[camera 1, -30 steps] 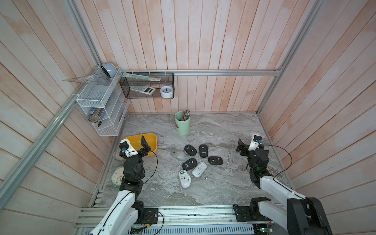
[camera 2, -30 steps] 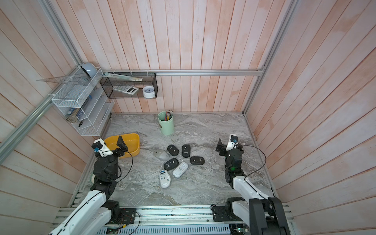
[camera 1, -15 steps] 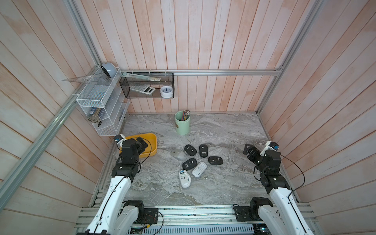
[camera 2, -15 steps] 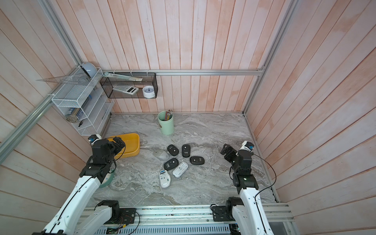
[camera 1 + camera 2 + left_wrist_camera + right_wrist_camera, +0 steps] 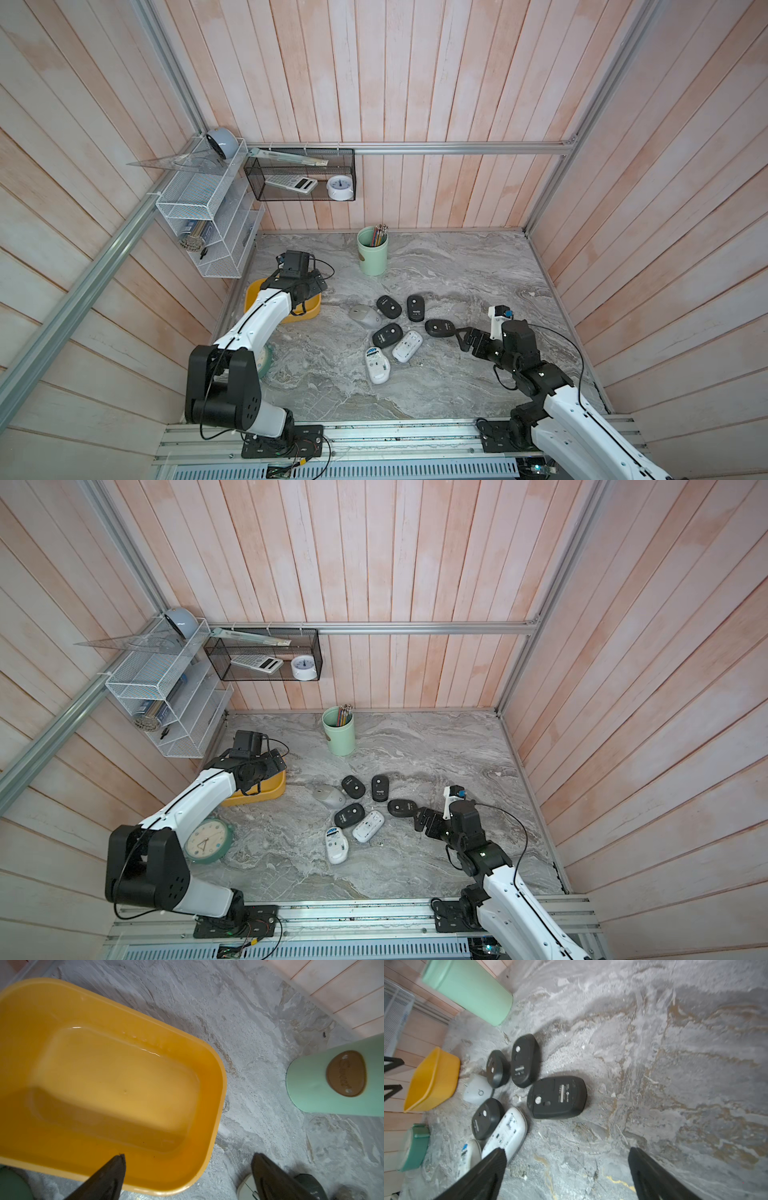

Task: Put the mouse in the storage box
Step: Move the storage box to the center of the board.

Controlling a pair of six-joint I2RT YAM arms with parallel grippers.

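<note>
The left gripper (image 5: 188, 1156) hangs low over a corner of the yellow storage box (image 5: 207, 1105). Its jaws are wide apart and hold nothing. One finger (image 5: 113, 1169) is above the box's sloping wall and the other is above the bare table (image 5: 259, 1084) just outside the rim. A green cup (image 5: 311, 1088) stands on the table well beyond this gripper, past the box. The right gripper (image 5: 566, 1150) is low over the table on the far side of the scene from the box, jaws also spread wide with only marble between them. Just ahead of it, slightly toward one finger, a black mouse (image 5: 557, 1097) lies belly up, and the wrist view shows a gap between it and the fingertips. A white mouse (image 5: 506, 1132), also belly up, lies farther off, beyond the black one. Past these, farther from the right gripper, three more black mice, a grey mouse (image 5: 477, 1091) and a second white one cluster close together on the table. The box sits beyond the whole cluster, well apart from this gripper. Both top views show all seven mice on the table outside the box. A green clock (image 5: 206, 840) lies on the table under the left arm, behind its gripper.
</note>
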